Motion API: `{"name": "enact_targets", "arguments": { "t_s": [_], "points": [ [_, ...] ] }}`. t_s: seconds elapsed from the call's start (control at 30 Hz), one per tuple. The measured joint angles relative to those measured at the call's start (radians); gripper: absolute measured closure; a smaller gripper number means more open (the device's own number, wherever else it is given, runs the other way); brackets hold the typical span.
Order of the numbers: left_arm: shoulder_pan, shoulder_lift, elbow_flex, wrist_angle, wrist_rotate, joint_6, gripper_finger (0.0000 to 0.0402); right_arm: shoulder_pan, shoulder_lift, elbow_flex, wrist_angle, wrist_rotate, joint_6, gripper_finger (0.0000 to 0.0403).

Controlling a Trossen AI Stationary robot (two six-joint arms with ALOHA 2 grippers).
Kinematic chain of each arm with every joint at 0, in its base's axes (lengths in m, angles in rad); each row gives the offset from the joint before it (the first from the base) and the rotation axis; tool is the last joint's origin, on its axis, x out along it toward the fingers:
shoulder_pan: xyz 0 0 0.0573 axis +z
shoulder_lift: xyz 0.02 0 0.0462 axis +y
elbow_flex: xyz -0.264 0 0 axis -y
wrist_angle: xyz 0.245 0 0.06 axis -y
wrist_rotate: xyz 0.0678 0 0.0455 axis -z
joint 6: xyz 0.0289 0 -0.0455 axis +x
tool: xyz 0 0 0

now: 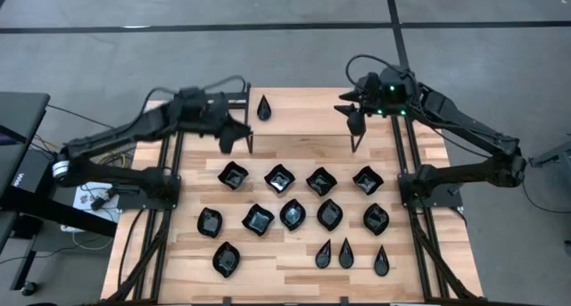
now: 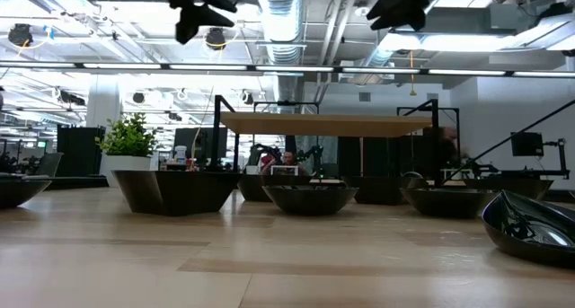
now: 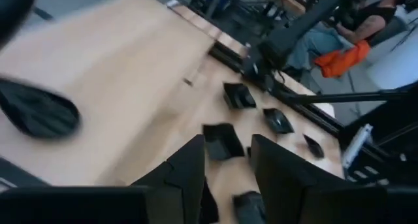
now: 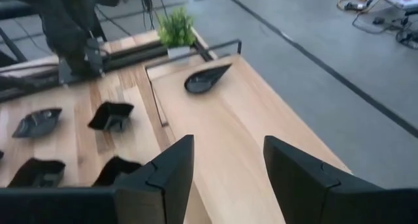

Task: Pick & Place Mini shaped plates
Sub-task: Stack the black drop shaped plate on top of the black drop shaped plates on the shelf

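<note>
Wooden worktop [image 1: 294, 252] boards hold many mini shaped plates [image 1: 280, 178] in rows near the front. One teardrop plate [image 1: 264, 108] lies alone at the back. Both arms hang above the back part. The left gripper [image 1: 234, 135] has its fingers a little apart and empty. The right gripper [image 1: 355, 123] has partly open, empty fingers. These plates look hard, shiny and slippery, so pinch a rim. Some plates are blurry in the left wrist view.

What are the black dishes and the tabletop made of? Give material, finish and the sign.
Mini shaped plates: likely glazed ceramic or glossy plastic; black, with bright highlights on their curved walls. Tabletop: wood, apparently butcher-block; pale planks with visible joints and grain, and a dull sheen.
</note>
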Motion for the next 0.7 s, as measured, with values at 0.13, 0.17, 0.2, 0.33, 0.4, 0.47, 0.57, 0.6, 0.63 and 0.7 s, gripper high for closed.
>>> {"name": "enact_targets", "arguments": {
  "t_s": [0.13,0.17,0.2,0.33,0.4,0.47,0.57,0.6,0.63,0.7],
  "points": [
    [-0.125,-0.094,-0.141,0.159,-0.09,-0.087,0.0279,0.001,-0.002,0.0,-0.021,-0.02,-0.015,0.0225],
    [-0.154,-0.116,-0.172,0.202,-0.115,-0.096,0.0279,0.004,-0.003,0.0,-0.035,-0.051,-0.028,0.0225],
    [-0.183,-0.136,-0.198,0.232,-0.141,-0.099,0.0279,0.008,-0.007,0.0,-0.052,-0.089,-0.04,0.0225],
    [-0.285,-0.209,-0.275,0.3,-0.248,-0.103,0.0279,0.048,-0.041,0.0,-0.156,-0.183,-0.049,0.0224],
    [-0.325,-0.242,-0.304,0.301,-0.296,-0.103,0.0279,0.091,-0.059,-0.006,-0.181,-0.183,-0.028,0.0223],
    [-0.36,-0.27,-0.326,0.302,-0.336,-0.103,0.0279,0.143,-0.087,-0.03,-0.18,-0.179,0.003,0.0223],
    [-0.397,-0.309,-0.349,0.306,-0.369,-0.103,0.0279,0.236,-0.152,-0.087,-0.157,-0.119,0.09,0.0225],
    [-0.405,-0.321,-0.359,0.309,-0.374,-0.103,0.0279,0.273,-0.176,-0.11,-0.159,-0.088,0.132,0.0225],
    [-0.41,-0.331,-0.369,0.309,-0.381,-0.103,0.0279,0.313,-0.198,-0.135,-0.154,-0.06,0.181,0.0225],
    [-0.415,-0.351,-0.388,0.308,-0.387,-0.104,0.0279,0.405,-0.238,-0.189,-0.133,-0.014,0.291,0.0224]
  ]
}}
